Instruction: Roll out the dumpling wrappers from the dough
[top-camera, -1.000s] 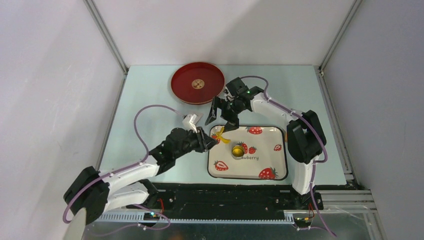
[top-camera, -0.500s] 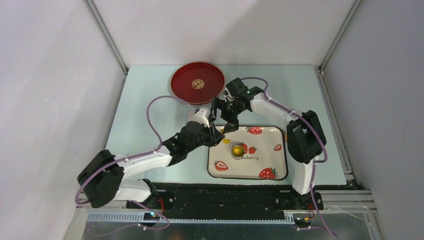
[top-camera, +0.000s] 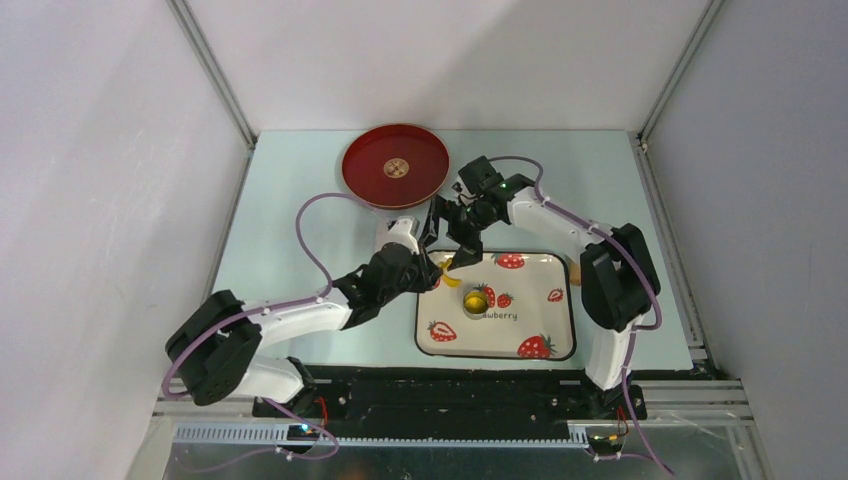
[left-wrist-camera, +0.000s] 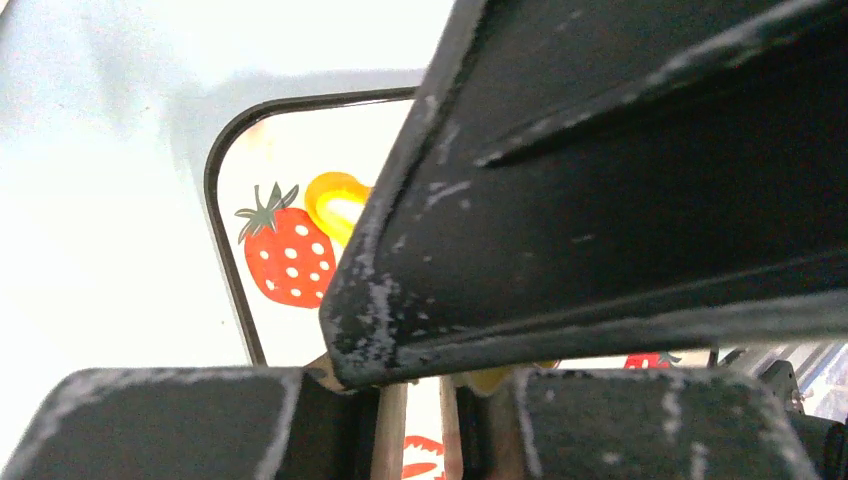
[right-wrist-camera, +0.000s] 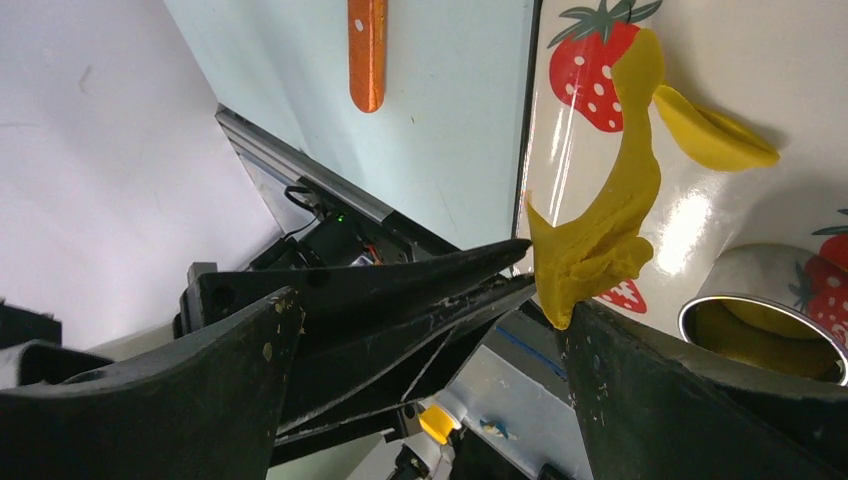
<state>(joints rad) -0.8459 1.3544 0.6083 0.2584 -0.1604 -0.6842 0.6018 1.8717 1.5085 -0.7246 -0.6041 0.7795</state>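
Observation:
A stretched strip of yellow dough (right-wrist-camera: 610, 220) clings to one fingertip of my right gripper (right-wrist-camera: 435, 305), which is open above the far left corner of the strawberry tray (right-wrist-camera: 770, 70). The strip runs down to the tray. A small curled yellow wrapper (right-wrist-camera: 712, 135) lies beside it. From above, the dough (top-camera: 448, 267) and the wrapper (top-camera: 453, 282) sit under both grippers. My left gripper (top-camera: 432, 272) is shut, its tips against the dough's lower end; I cannot tell if they pinch it. In the left wrist view a right finger hides most of the scene.
A round metal cutter (top-camera: 476, 300) with yellow dough inside stands mid-tray. A red plate (top-camera: 395, 165) sits at the back left. An orange handle (right-wrist-camera: 367, 50) lies on the table left of the tray. The tray (top-camera: 545, 300) has a raised dark rim.
My left arm has moved slightly forward and right, its gripper still at the tray's far left corner beside the right gripper. The right gripper has shifted slightly right.

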